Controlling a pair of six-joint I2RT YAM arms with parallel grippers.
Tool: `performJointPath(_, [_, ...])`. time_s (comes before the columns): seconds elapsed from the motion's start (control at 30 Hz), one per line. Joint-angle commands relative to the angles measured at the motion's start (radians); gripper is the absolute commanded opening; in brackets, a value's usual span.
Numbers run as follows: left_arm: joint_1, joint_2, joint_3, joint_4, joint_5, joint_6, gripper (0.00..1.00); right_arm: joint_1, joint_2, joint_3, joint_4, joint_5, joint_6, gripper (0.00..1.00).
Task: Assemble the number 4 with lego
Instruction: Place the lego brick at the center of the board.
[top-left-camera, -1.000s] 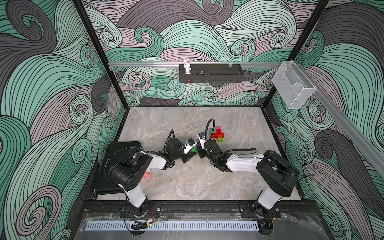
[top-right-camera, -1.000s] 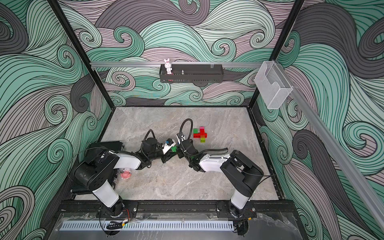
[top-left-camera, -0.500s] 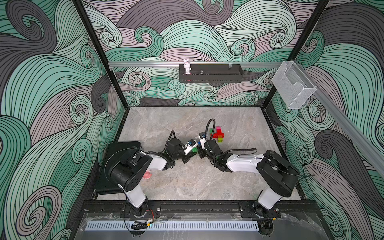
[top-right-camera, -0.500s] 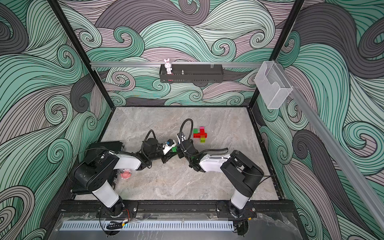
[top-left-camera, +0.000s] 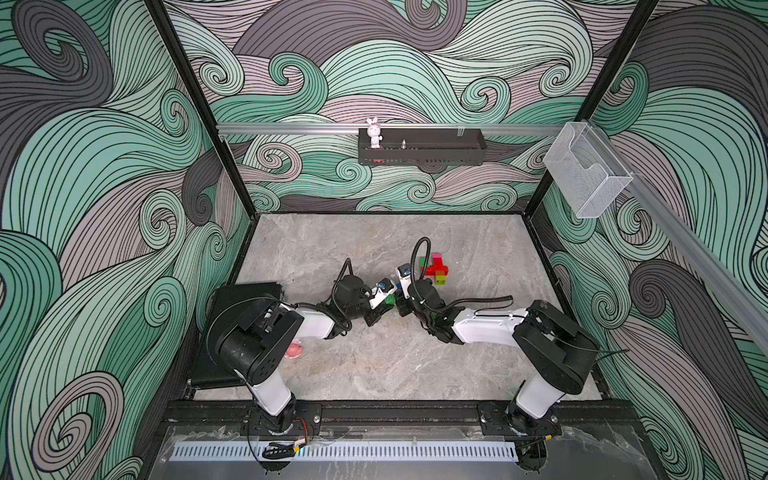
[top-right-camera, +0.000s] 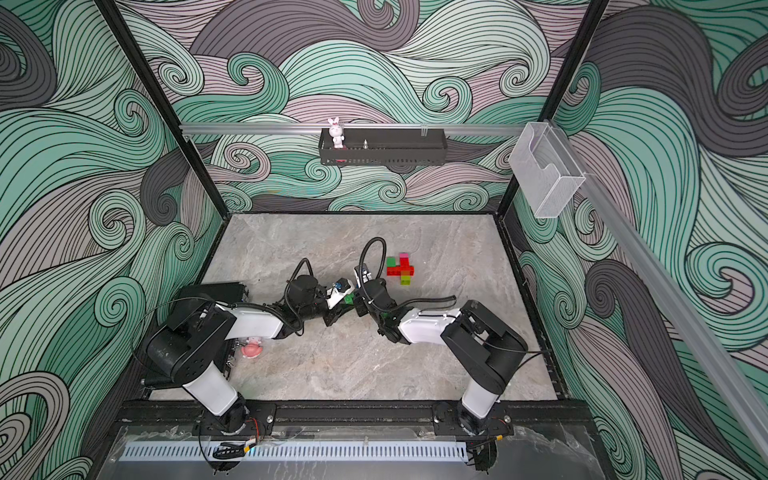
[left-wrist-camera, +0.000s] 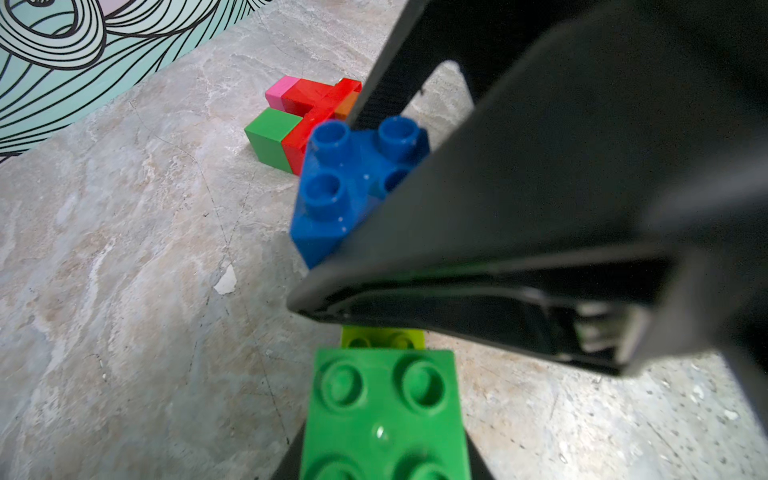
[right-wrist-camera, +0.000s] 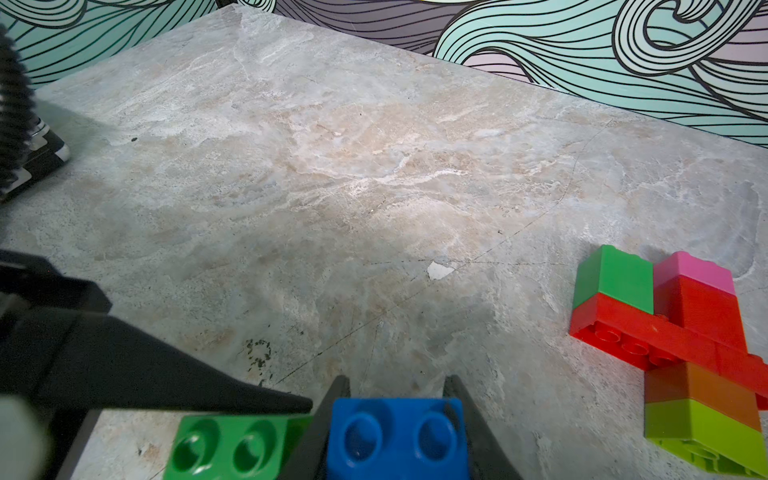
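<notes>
Left gripper (left-wrist-camera: 380, 465) clamps a green brick (left-wrist-camera: 382, 399); right gripper (right-wrist-camera: 397, 384), clamping a blue brick (right-wrist-camera: 397, 440), stands between it and the lego cluster (right-wrist-camera: 681, 328).

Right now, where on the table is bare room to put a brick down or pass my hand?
Bare: the near table patch between left arm, right arm and front rail, and the far strip between the back wall and the brick cluster. Crowded: the middle, where both jaws meet, holding a green brick and a blue brick beside that cluster.
</notes>
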Motion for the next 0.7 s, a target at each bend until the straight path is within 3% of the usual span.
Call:
performJointPath(0.0, [-0.022, 0.020, 0.015, -0.083, -0.029, 0.035, 0.00, 0.012, 0.089, -0.085, -0.380, -0.088, -0.007, 0.13])
performJointPath(0.27, [-0.009, 0.002, 0.018, -0.060, -0.050, -0.009, 0.00, 0.011, -0.008, -0.060, -0.393, -0.075, -0.023, 0.35])
performJointPath(0.67, [-0.007, -0.014, 0.022, -0.074, -0.042, -0.013, 0.00, 0.005, -0.169, 0.005, -0.481, -0.070, -0.058, 0.56])
